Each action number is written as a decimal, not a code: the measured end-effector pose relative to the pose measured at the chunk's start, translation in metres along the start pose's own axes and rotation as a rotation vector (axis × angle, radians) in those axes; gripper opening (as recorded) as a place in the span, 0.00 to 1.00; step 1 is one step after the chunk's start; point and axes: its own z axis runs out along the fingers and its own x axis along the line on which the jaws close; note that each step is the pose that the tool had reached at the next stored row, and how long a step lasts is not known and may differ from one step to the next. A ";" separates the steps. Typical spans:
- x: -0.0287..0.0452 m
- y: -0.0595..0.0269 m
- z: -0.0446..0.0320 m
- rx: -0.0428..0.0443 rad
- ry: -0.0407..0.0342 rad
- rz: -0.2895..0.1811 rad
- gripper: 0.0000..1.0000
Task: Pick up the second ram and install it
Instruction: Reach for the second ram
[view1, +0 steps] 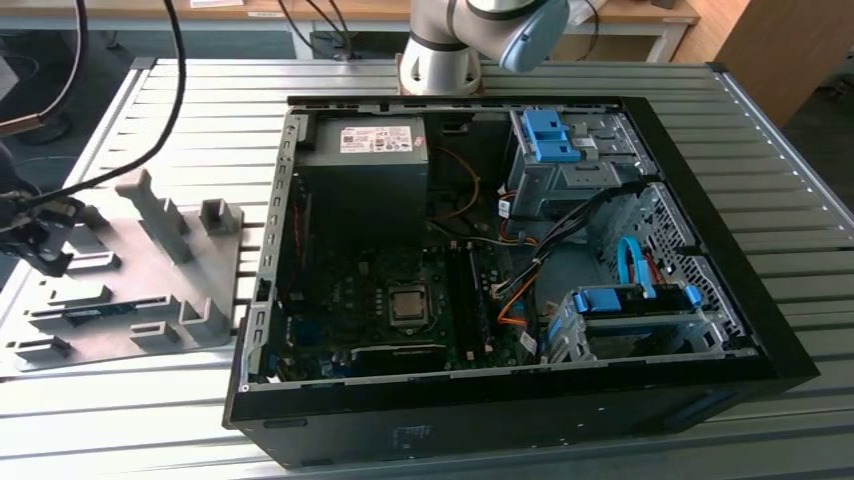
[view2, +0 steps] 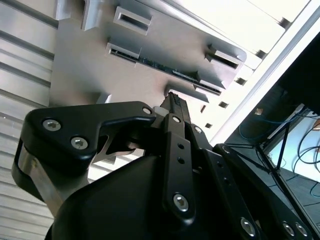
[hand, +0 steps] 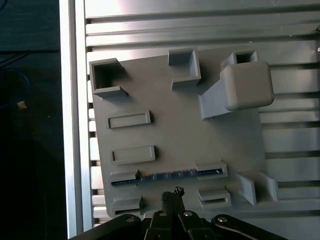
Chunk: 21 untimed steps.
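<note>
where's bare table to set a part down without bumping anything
Bare ribbed table lies between the grey tray and the table's near edge in the exterior view, and on the exterior view's right of the computer case. Crowded: the tray's slots, one holding the ram stick with the gripper close by, and the case interior.

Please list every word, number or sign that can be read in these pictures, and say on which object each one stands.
No text can be read.
On the power supply, the white label: lines of print, too small to read.
On the second ram, lying in the grey tray: no legible print.
</note>
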 end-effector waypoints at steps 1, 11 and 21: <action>-0.0001 -0.0001 0.0019 0.0001 0.0001 0.000 0.10; -0.0006 -0.0006 0.0201 0.0001 0.0014 0.000 0.10; -0.0010 -0.0010 0.0348 0.0001 0.0017 0.000 0.10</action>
